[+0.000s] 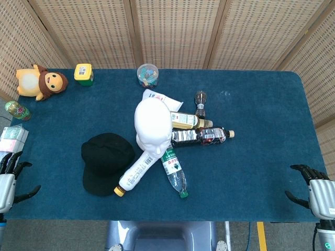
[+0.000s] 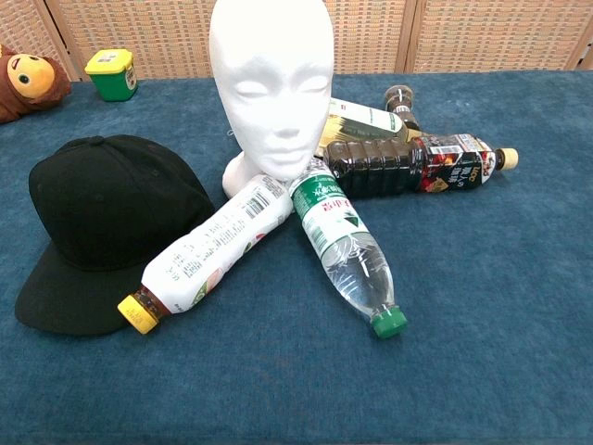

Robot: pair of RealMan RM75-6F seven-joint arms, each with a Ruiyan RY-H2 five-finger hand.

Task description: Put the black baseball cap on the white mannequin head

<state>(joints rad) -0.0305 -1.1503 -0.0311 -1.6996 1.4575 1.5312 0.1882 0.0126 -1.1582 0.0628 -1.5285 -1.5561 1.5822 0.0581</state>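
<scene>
Head view shows the black baseball cap (image 1: 107,162) lying on the blue table (image 1: 251,130), just left of the white mannequin head (image 1: 153,127), which stands upright near the middle; the cap's brim points toward the near edge; a white-labelled bottle with a yellow lid (image 1: 134,175) leans against the mannequin's base and touches the cap's right side; a clear bottle with a green lid (image 1: 174,172) fans out beside it; a dark bottle (image 1: 201,136) lies to the right; the left hand (image 1: 9,180) and the right hand (image 1: 316,189) hover above the table's near corners, fingers spread, holding nothing, well apart from the cap; a plush monkey (image 1: 39,82) sits at the far left.
</scene>
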